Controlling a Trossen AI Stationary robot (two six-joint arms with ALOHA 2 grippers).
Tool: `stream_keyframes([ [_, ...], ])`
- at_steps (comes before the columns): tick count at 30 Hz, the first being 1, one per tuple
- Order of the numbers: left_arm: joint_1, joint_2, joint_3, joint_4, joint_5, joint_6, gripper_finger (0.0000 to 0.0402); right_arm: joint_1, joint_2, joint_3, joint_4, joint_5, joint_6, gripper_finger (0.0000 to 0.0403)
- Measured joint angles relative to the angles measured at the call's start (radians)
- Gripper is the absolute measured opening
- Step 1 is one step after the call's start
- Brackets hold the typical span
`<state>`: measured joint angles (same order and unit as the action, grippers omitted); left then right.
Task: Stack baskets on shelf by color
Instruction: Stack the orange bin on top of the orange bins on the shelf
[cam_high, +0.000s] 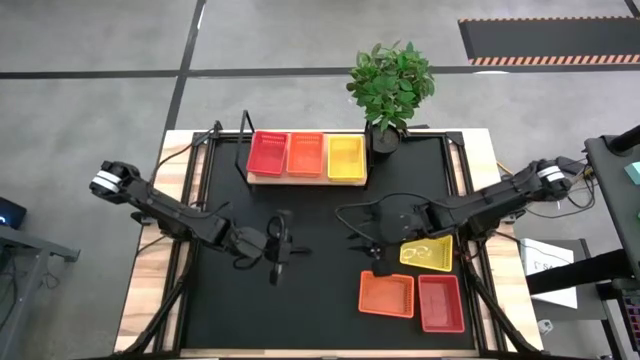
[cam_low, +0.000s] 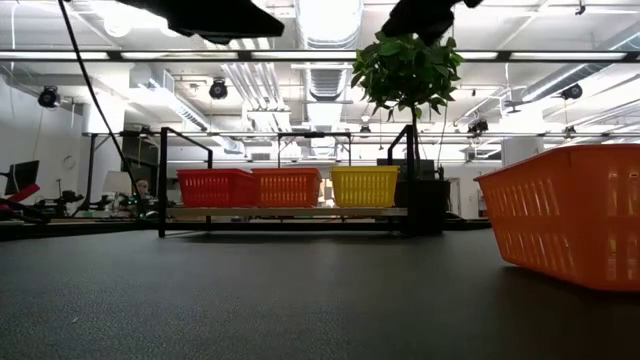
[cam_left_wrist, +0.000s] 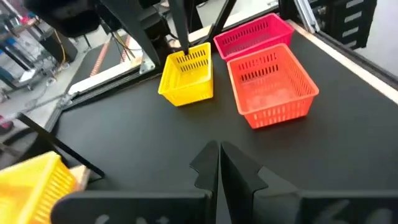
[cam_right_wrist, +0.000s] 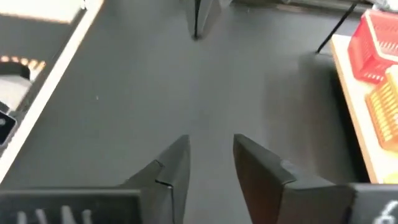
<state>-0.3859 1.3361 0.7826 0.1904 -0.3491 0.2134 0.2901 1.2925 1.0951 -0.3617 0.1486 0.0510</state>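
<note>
The shelf (cam_high: 300, 179) lies at the table's far side, its black frame at the left end. On it stand a red basket (cam_high: 267, 153), an orange basket (cam_high: 305, 154) and a yellow basket (cam_high: 346, 157), side by side. Loose on the black tabletop at the near right rest a yellow basket (cam_high: 427, 252), an orange basket (cam_high: 387, 293) and a red basket (cam_high: 441, 303). My left gripper (cam_left_wrist: 219, 152) hovers shut over the table's middle, pointing toward those loose baskets. My right gripper (cam_right_wrist: 210, 146) stands open just left of the loose yellow basket, with nothing between its fingers.
A potted plant (cam_high: 390, 85) stands at the far edge, right of the shelf. Bare black tabletop lies between the shelf and the loose baskets. Pale wooden borders (cam_high: 150, 260) run along both sides of the table. In the low view the loose orange basket (cam_low: 570, 215) fills the right foreground.
</note>
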Motion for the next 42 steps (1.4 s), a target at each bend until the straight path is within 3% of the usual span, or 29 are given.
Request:
stream_keyframes([
  [7, 0.000, -0.065, -0.004, -0.078, -0.002, 0.047, 0.0001, 0.000, 0.156, 0.211, -0.296, -0.001, 0.029, 0.0144],
  [14, 0.000, -0.050, -0.009, -0.081, -0.002, 0.030, 0.0001, 0.000, 0.287, 0.334, -0.461, -0.051, 0.027, 0.0150],
  [33, 0.002, -0.047, -0.054, -0.020, -0.005, 0.029, 0.0001, 0.000, 0.318, 0.357, -0.524, -0.079, 0.026, 0.0125],
  [42, 0.002, -0.047, -0.054, -0.016, -0.005, 0.002, 0.0002, 0.001, 0.319, 0.357, -0.531, -0.079, 0.047, 0.0144],
])
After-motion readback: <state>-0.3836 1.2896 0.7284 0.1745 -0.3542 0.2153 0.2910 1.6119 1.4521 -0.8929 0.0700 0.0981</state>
